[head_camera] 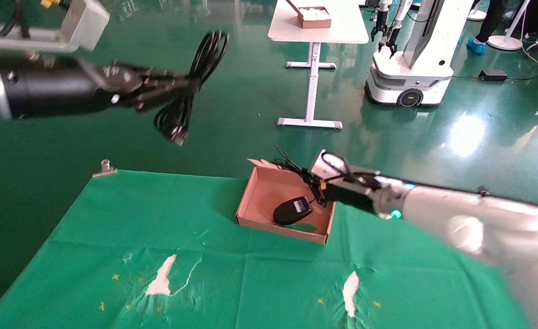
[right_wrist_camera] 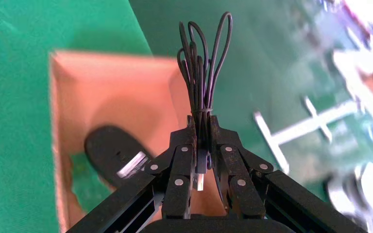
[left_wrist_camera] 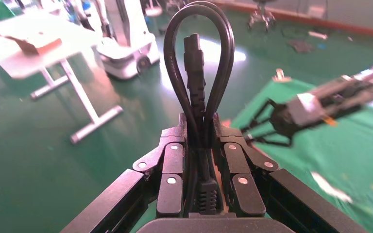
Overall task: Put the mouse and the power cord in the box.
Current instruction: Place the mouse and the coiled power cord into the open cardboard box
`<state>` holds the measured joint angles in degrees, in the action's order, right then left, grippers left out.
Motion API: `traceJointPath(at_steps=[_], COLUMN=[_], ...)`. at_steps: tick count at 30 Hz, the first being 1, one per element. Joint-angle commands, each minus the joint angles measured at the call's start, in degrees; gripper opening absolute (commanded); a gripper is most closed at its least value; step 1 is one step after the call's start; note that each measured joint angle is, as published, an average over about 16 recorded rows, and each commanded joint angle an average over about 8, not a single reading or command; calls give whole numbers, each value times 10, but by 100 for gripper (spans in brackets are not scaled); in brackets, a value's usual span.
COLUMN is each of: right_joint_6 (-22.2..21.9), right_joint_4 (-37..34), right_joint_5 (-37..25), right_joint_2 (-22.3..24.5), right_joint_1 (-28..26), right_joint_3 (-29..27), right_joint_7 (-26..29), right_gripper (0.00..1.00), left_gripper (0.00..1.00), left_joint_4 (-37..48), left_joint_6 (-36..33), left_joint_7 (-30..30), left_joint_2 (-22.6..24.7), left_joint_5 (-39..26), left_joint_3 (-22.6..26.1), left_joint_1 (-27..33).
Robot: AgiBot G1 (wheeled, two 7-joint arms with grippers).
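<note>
The left gripper (head_camera: pixel 184 89) pinches the power cord (head_camera: pixel 194 87) high beyond the table's far left corner, its loops hanging roughly upright. The right gripper (head_camera: pixel 306 176) clamps the bundled mouse wire (right_wrist_camera: pixel 201 77) over the box (head_camera: pixel 269 192); the mouse (head_camera: pixel 292 210) lies inside near the front wall, long axis running left-right.

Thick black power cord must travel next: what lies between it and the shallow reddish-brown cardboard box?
In the head view, nothing: only bare green floor and tablecloth separate the power cord from the box.

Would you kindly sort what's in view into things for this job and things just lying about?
For the job:
mouse
power cord, held up in the left claw
box
right claw, pinching the mouse wire

Lying about:
metal clip
white table
other robot
</note>
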<state>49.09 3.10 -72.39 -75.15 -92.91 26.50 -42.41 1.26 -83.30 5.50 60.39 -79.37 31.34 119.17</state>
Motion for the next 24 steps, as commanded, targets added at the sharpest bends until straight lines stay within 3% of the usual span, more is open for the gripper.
traceJointPath(at_steps=[1, 5, 7, 17, 24], right_joint_6=[-47, -50, -49, -31, 11], right_joint_4=[-14, -7, -4, 4, 11], right_joint_5=[1, 2, 2, 9, 33], right_joint_2=[-20, -23, -23, -11, 24], right_joint_1=[9, 15, 16, 15, 0], right_joint_3=[-1, -1, 1, -1, -17], right_joint_7=[-1, 2, 2, -17, -47], right_gripper=[37, 86, 100, 100, 100], left_gripper=[0, 0, 0, 0, 0], left_joint_4=[0, -9, -16, -55, -68], left_joint_6=[-16, -36, -38, 26, 147], left_joint_7=[-2, 14, 26, 97, 159], left_joint_2=[-11, -16, -14, 50, 136], left_joint_5=[-4, -19, -27, -97, -158], left_joint_3=[3, 13, 19, 67, 108], left_joint_1=[-1, -10, -15, -46, -90])
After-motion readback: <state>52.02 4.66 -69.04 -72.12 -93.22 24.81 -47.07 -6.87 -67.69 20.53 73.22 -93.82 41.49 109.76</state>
